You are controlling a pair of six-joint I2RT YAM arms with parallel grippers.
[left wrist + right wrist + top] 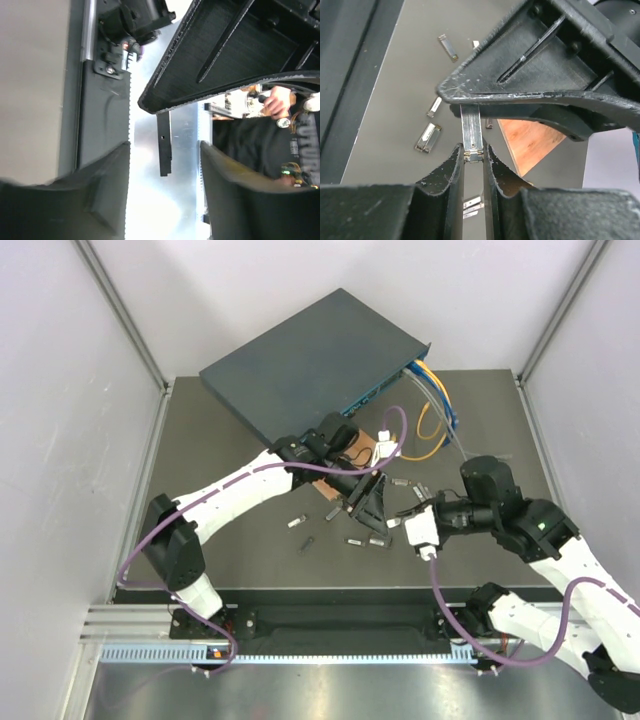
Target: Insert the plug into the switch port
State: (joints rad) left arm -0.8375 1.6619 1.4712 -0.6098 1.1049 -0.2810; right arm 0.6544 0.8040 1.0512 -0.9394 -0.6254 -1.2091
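Your right gripper (472, 150) clamps the plug (470, 125); the left gripper (164, 150) stands released (fingers clear). Withdraw straight, then square it to the switch (300, 365).

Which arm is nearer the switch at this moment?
Left. The left arm has its wrist close by the switch, at its near edge; the right arm is farther toward the near right, its fingers on the plug.

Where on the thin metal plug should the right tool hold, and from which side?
Best grip the plug at its clip end, across its long sides, coming along its length from the end away from the left tool. It is a slim bar; its other end is hidden behind that tool.
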